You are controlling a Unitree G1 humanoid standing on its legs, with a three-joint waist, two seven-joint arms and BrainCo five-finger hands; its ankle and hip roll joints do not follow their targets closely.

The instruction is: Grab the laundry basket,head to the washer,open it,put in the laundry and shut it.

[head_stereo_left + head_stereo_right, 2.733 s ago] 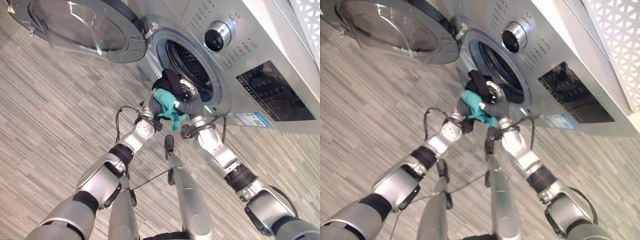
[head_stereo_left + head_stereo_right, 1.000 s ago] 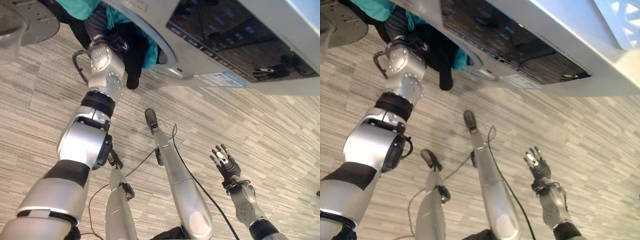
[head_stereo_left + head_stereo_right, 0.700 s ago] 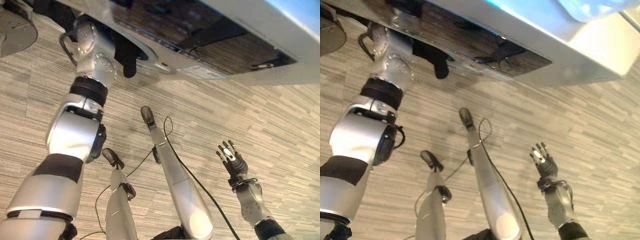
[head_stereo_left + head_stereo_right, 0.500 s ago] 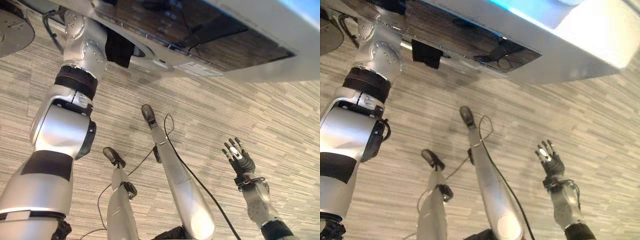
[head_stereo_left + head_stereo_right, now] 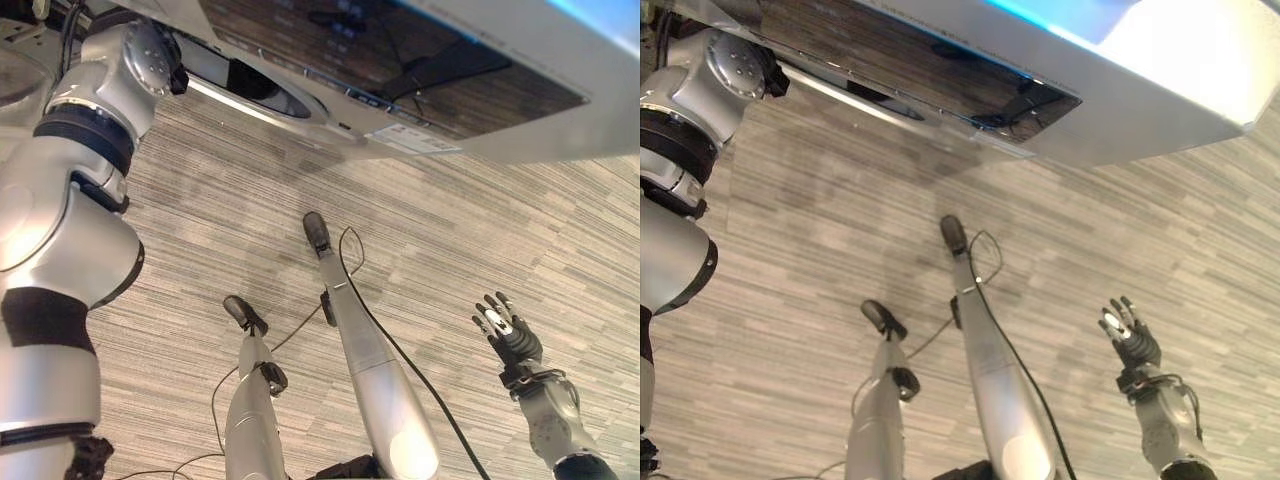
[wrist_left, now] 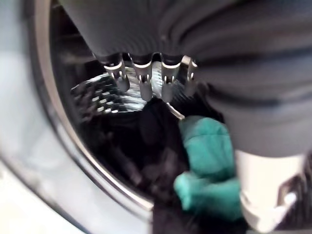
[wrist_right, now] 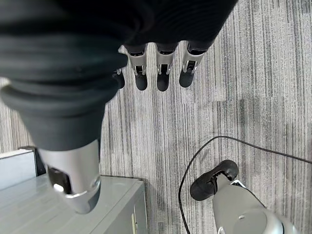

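Reaching into the washer, the robot's left hand sits inside the round door opening, as its wrist view shows. Its silver fingers run out in a fairly straight row toward the perforated metal drum, and they curl around nothing. Just below the fingertips, past them, lies the laundry: a dark garment and a teal cloth bunched together at the lower edge of the opening. The teal cloth's long axis seems to run from the fingertips onward, away from the wrist, though the close view leaves its outline soft. Whether any finger touches the cloth cannot be told. The washer's pale rim curves around the scene on the side away from the thumb.

From the head camera, the washer's silver body and dark control panel hang across the top. The right hand is held low over the striped grey floor, well apart from the washer, fingers spread and relaxed, holding nothing.
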